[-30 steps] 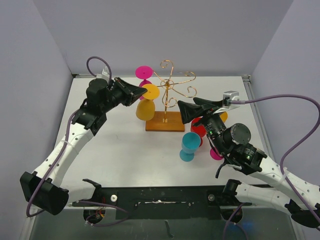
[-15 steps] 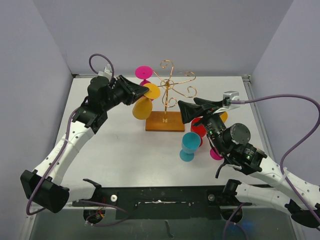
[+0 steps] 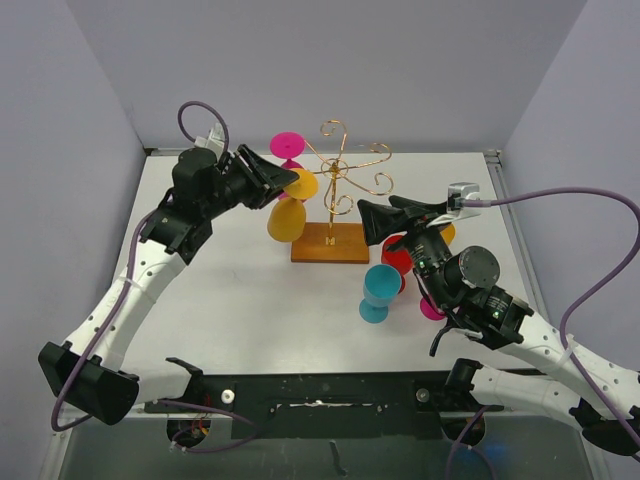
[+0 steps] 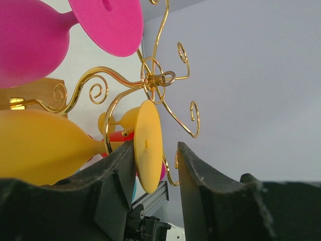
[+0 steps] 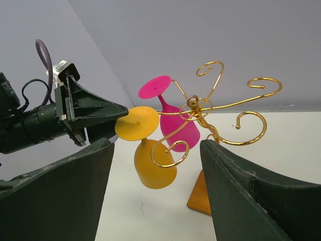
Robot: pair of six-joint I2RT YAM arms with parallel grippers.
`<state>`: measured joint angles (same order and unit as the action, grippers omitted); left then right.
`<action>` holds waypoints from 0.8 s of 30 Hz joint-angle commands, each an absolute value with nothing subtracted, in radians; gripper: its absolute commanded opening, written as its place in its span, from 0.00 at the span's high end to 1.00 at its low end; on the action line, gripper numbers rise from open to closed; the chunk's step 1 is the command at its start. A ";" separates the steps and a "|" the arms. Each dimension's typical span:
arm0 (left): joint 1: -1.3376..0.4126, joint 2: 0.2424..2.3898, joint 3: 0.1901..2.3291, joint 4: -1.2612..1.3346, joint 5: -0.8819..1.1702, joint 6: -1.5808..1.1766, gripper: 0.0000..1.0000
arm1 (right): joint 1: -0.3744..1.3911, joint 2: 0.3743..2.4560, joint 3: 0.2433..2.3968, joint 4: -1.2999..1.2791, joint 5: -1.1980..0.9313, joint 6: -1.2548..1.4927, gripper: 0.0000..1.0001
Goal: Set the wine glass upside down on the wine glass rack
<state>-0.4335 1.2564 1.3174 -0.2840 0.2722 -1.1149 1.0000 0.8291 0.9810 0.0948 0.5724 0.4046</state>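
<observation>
Top external view: the left gripper (image 3: 284,182), jaws parted, straddles the foot of the yellow wine glass (image 3: 287,221), which hangs upside down on the wine glass rack (image 3: 341,186) beside a pink glass (image 3: 288,144). A second ago the jaws pinched that foot. The right gripper (image 3: 371,221) gapes empty above a blue glass (image 3: 380,290) and a red glass (image 3: 397,259).

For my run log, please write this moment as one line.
yellow glass: hangs upside down on rack | left gripper: open around its foot | right gripper: open, empty
</observation>
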 commanded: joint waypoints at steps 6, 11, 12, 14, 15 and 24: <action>-0.440 1.264 1.406 -0.364 0.296 -0.989 0.59 | 0.986 0.832 0.996 0.109 0.616 0.436 0.30; -0.440 1.286 1.457 -0.446 0.274 -0.903 0.58 | 0.983 0.830 0.994 0.100 0.629 0.446 0.30; -0.440 1.289 1.462 -0.458 0.269 -0.886 0.57 | 0.983 0.830 0.994 0.095 0.640 0.451 0.30; -0.440 1.301 1.479 -0.479 0.274 -0.857 0.57 | 0.981 0.829 0.994 0.083 0.659 0.462 0.30; -0.440 1.309 1.489 -0.494 0.277 -0.841 0.57 | 0.979 0.828 0.993 0.080 0.666 0.467 0.30; -0.440 1.342 1.555 -0.589 0.287 -0.762 0.56 | 0.958 0.820 0.992 0.056 0.678 0.490 0.30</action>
<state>-0.4374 1.3312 1.5021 -0.5011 0.2829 -0.8330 0.9680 0.8310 0.9810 0.0402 0.6395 0.4660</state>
